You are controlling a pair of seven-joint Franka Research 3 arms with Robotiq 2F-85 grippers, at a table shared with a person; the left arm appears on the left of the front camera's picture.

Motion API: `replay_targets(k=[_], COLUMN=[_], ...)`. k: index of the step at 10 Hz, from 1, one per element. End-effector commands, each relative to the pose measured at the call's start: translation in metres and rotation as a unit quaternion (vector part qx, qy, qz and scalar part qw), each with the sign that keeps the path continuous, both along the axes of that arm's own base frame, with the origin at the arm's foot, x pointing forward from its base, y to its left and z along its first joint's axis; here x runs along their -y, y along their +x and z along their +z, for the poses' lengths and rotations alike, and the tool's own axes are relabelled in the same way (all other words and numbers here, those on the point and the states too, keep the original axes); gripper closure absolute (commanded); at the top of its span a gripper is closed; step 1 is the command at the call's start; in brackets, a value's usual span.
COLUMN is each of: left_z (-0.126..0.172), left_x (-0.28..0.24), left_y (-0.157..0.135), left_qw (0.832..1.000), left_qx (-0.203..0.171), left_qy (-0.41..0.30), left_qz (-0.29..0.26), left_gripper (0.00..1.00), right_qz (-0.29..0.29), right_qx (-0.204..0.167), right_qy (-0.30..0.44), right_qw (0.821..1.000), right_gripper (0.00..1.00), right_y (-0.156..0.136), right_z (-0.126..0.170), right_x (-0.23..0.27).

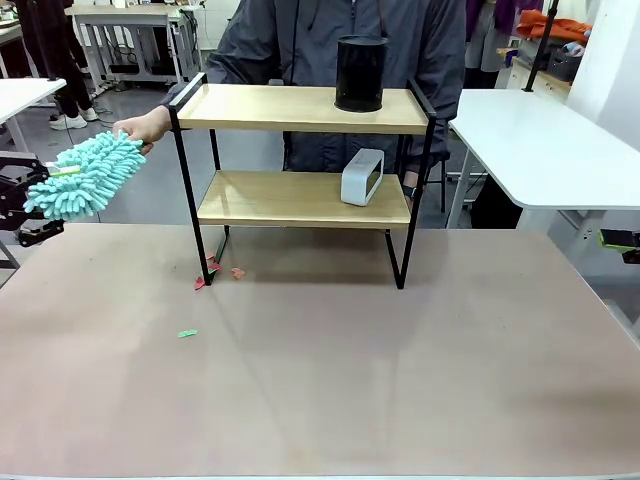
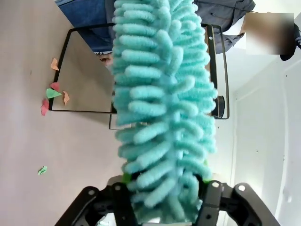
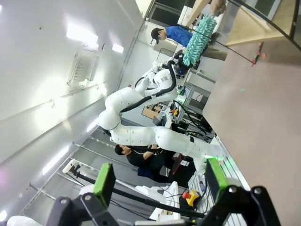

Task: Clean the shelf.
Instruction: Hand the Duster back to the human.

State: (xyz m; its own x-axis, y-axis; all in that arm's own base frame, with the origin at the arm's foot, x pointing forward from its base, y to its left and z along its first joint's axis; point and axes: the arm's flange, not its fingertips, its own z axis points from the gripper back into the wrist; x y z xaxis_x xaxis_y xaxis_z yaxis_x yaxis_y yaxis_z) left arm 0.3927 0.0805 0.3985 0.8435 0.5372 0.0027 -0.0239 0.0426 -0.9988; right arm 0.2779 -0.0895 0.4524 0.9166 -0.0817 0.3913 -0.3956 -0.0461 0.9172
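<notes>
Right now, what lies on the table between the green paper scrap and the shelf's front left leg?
In the front view, bare table separates the green paper scrap from small red paper scraps beside the wooden two-tier shelf's leg.

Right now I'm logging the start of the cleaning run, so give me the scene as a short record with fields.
left tool: at the table's left edge, shut on the duster
duster: teal, fluffy, raised left of the shelf
right tool: open, holding nothing
shelf: two wooden boards in a black frame, on the table
top board: black cylinder
lower board: white box
tabletop: paper scraps by the shelf's front left leg
person's hand: at the shelf's top left corner
</notes>
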Motion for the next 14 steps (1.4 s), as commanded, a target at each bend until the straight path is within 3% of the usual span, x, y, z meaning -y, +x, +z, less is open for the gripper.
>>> replay_targets(k=[1,5,7,8,9,10,11,13,14], left_z=[0.004,0.007,0.013,0.016,0.018,0.017,0.015,0.003,-0.007], left_x=[-0.002,0.0,0.022,0.037,0.053,0.067,0.078,0.095,0.103], left_y=[-0.004,-0.013,-0.026,-0.029,-0.029,-0.025,-0.022,-0.013,-0.005], left_qw=[1.0,0.999,0.994,0.991,0.988,0.984,0.982,0.979,0.974], left_qx=[0.003,0.012,0.023,0.027,0.03,0.027,0.021,-0.009,-0.041], left_qy=[0.003,-0.01,-0.015,0.0,0.012,0.022,0.027,0.049,0.055], left_qz=[-0.013,-0.04,-0.102,-0.129,-0.153,-0.173,-0.184,-0.198,-0.218], left_gripper=[0.0,0.0,0.0,0.0,0.0,0.0,0.0,0.0,0.0], right_qz=[0.006,0.006,0.006,0.015,0.007,-0.008,-0.049,-0.071,-0.044], right_qx=[0.009,0.009,-0.012,-0.037,-0.096,-0.179,-0.231,-0.252,-0.252], right_qy=[-0.006,-0.006,-0.007,-0.026,-0.042,-0.042,-0.048,-0.066,-0.094], right_qw=[1.0,1.0,1.0,0.999,0.994,0.983,0.971,0.963,0.962], right_gripper=[0.0,0.0,0.0,0.0,0.0,0.0,0.0,0.0,0.0], right_y=[-0.001,-0.001,0.003,0.011,0.028,0.049,0.065,0.078,0.077], right_z=[-0.001,-0.001,0.001,0.0,-0.009,-0.026,-0.042,-0.054,-0.058], right_x=[0.004,0.004,-0.011,-0.03,-0.056,-0.086,-0.113,-0.144,-0.149])
